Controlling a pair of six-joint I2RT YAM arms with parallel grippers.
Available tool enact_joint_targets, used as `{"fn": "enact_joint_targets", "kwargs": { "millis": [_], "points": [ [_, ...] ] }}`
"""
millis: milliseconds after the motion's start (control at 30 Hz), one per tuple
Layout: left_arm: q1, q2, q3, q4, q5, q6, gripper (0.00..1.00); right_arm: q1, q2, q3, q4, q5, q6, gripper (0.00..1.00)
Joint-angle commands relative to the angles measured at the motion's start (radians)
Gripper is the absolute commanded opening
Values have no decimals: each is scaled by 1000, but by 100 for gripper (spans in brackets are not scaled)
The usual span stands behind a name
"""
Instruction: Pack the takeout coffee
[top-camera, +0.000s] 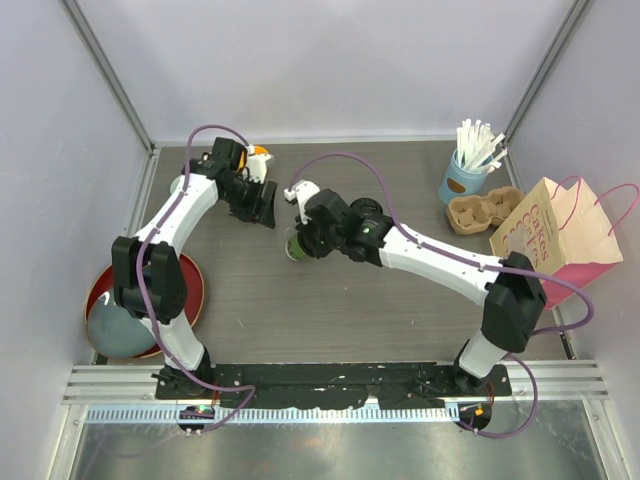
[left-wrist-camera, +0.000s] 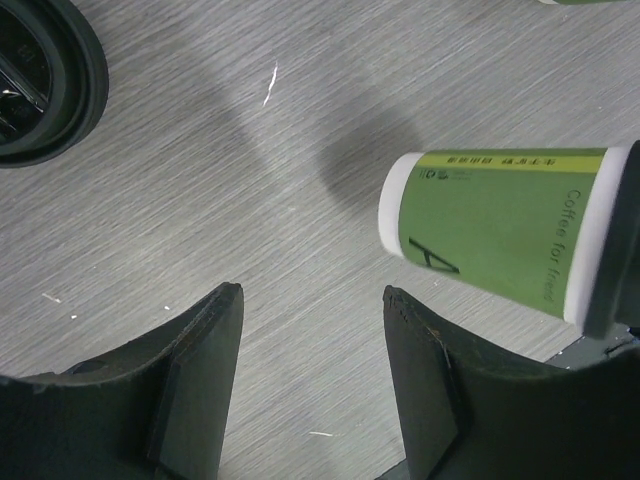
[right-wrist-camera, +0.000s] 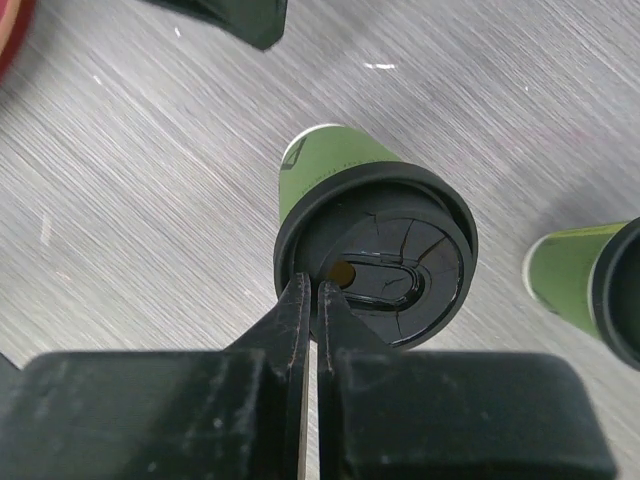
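Observation:
One takeout coffee cup (right-wrist-camera: 335, 160), dark green with a black lid (right-wrist-camera: 400, 255), is held tilted above mid-table (top-camera: 293, 250). My right gripper (right-wrist-camera: 310, 285) is shut, its tips pinching the lid. The left wrist view shows the same cup (left-wrist-camera: 495, 230) off to the right. My left gripper (left-wrist-camera: 312, 292) is open over bare table with nothing between its fingers, just left of that cup (top-camera: 262, 212). A second lidded green cup (right-wrist-camera: 590, 285) stands at the right edge of the right wrist view. A round black rim (left-wrist-camera: 45, 90) fills the left wrist view's top-left corner.
A light-blue cup of white straws (top-camera: 463, 180), a cardboard cup carrier (top-camera: 485, 211) and a tan-and-pink paper bag (top-camera: 560, 235) sit at the back right. A red tray (top-camera: 140, 300) holding a grey dish lies at the near left. Walls enclose the table.

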Motion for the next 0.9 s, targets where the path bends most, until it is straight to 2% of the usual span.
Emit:
{"fn": "enact_joint_targets", "kwargs": {
  "millis": [0, 133, 233, 367, 700, 867],
  "points": [
    [19, -38, 23, -24, 33, 7, 62, 47, 78, 146, -243, 54, -308, 1],
    [37, -43, 17, -20, 33, 3, 62, 102, 156, 233, -364, 102, -469, 1],
    [40, -48, 11, -17, 38, -3, 62, 116, 204, 269, -373, 96, -547, 1],
    [40, -43, 3, -17, 49, -9, 62, 128, 257, 309, -380, 83, -591, 1],
    [39, -35, -1, -15, 93, -26, 62, 133, 245, 350, -396, 11, -662, 1],
    [39, -34, -11, -17, 96, -25, 62, 133, 293, 399, -452, 25, -670, 10]
  ]
}}
